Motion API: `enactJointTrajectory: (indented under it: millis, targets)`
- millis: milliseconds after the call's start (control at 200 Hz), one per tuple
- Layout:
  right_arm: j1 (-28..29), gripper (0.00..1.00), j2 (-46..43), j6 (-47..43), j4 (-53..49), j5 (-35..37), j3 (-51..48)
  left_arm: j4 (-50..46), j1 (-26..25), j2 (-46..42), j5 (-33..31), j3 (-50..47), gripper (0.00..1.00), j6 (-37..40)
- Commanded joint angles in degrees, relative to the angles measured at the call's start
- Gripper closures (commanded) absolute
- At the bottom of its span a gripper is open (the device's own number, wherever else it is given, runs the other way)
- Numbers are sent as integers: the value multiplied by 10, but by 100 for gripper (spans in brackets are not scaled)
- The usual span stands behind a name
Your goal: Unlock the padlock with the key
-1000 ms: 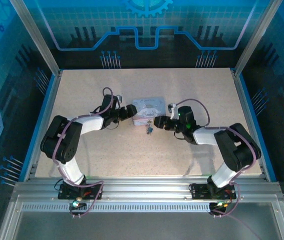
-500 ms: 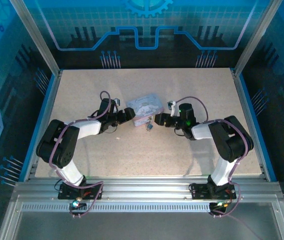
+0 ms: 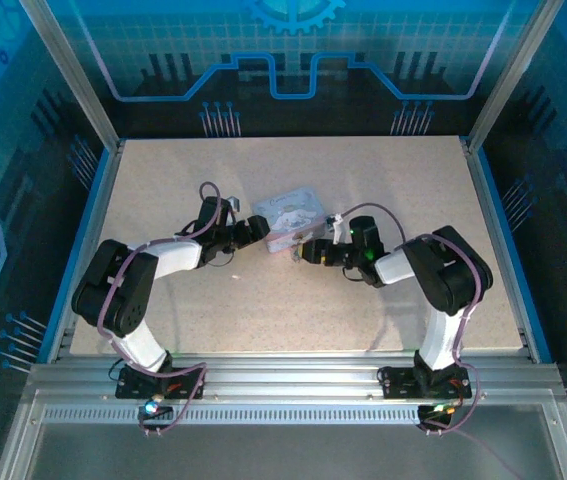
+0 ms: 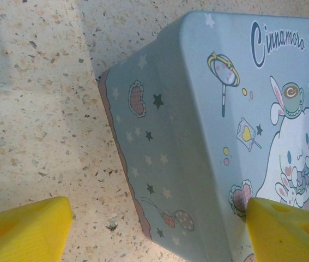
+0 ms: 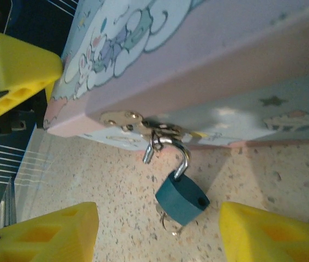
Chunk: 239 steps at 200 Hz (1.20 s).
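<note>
Padlock: dark blue body, silver shackle hooked through the hasp of the cartoon tin, one shackle end free. It hangs just ahead of the right claw, between its yellow fingertips, touching neither. Right claw: spread wide, empty. Left claw: spread wide, straddling the tin's corner, one finger clear of it.

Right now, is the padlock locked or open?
Open: the padlock hangs from the hasp with one shackle end out of its body.
</note>
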Motion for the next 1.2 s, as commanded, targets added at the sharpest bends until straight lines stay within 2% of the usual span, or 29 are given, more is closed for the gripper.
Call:
enactJointTrajectory:
  millis: [0,490,1191]
  targets:
    - [11,40,18,9,17,-8,21,-52,-1,-6,-7,-18,17,3]
    - [12,48,67,33,69,-19,50,-46,-1,-12,-4,-22,18,-2]
    - [5,83,57,32,89,-33,26,-51,-1,-21,-8,-20,18,-1]
